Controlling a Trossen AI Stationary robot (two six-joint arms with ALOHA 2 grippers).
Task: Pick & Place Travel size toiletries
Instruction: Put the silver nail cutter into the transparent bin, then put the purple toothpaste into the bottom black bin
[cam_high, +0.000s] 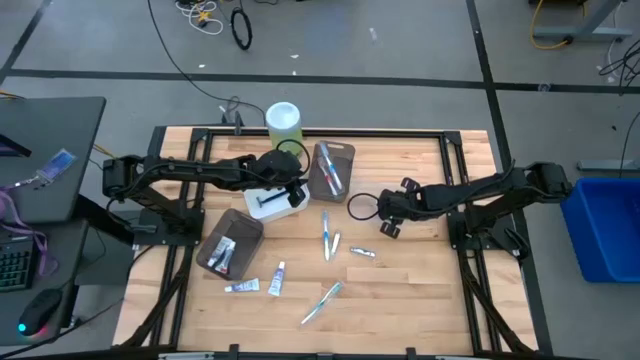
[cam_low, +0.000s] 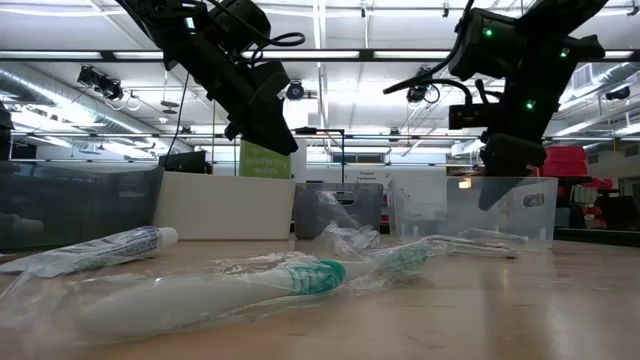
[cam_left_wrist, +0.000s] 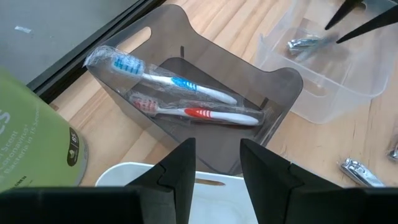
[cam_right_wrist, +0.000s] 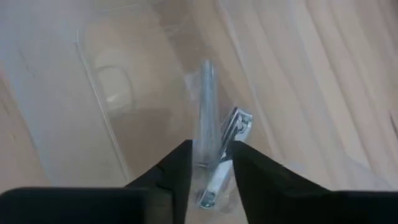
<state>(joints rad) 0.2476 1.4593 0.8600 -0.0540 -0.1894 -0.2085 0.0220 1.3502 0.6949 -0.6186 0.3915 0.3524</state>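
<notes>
— Step in hand?
— Sorting, by the look, and seemed roughly half done. Saw two wrapped toothbrushes (cam_left_wrist: 186, 102) lying in the smoky tray (cam_left_wrist: 283, 81) and a nail clipper (cam_right_wrist: 227, 146) down in the clear tray (cam_right_wrist: 99, 93).
— And the right gripper (cam_right_wrist: 210, 162)?
— Hung just above that clipper with jaws parted, clenched on nothing. Judged it a release rather than a grab, though could not be sure.
— The left gripper (cam_left_wrist: 214, 158)?
— Hovered over the white tray (cam_left_wrist: 211, 193), likewise released and empty.
— Left to do?
— Plenty. Counted loose toothbrushes (cam_high: 326, 236) and mini tubes (cam_high: 278, 278) scattered on the table (cam_high: 420, 300), between the arms and toward the near edge.
— Next move?
— Probably called for lifting clear of the tray wall, swinging to the nearest loose toothbrush and closing across its slim handle, minding the slippery wrapper
</notes>
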